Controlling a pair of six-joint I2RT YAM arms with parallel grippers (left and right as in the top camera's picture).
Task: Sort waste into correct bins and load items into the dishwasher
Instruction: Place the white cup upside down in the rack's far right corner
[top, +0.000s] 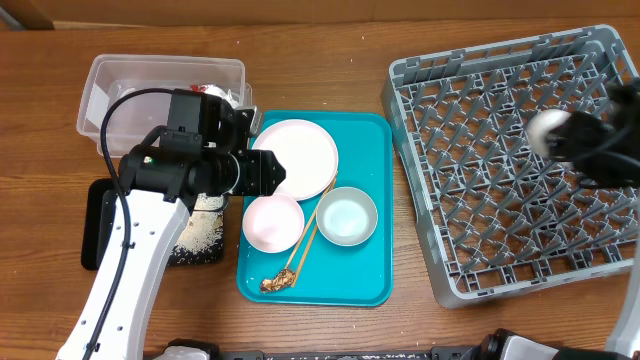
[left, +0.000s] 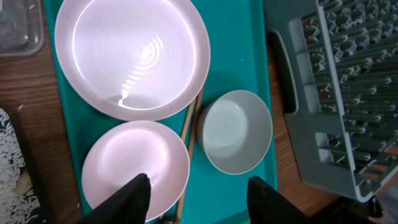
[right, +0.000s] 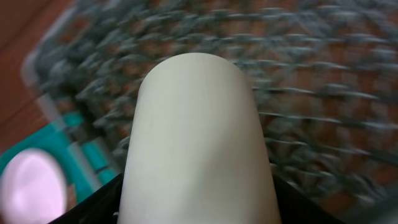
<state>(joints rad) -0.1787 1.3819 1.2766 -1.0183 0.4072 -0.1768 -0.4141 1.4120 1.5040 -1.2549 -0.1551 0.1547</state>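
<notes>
Cup (right: 199, 124) clenched in my right gripper (top: 578, 138) hangs over the grey dish rack (top: 470, 200); my left gripper (left: 198, 194), fingers spread, hovers above the pink bowl (left: 134, 165) on the teal tray (left: 236, 56).

Left pincer (left: 200, 198) agape, right pincer (right: 198, 210) tight (arms well apart)

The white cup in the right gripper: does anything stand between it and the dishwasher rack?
Nothing visible does. The right gripper holds the white cup over the grey rack, whose compartments show no other item. The right wrist view is blurred, though.
</notes>
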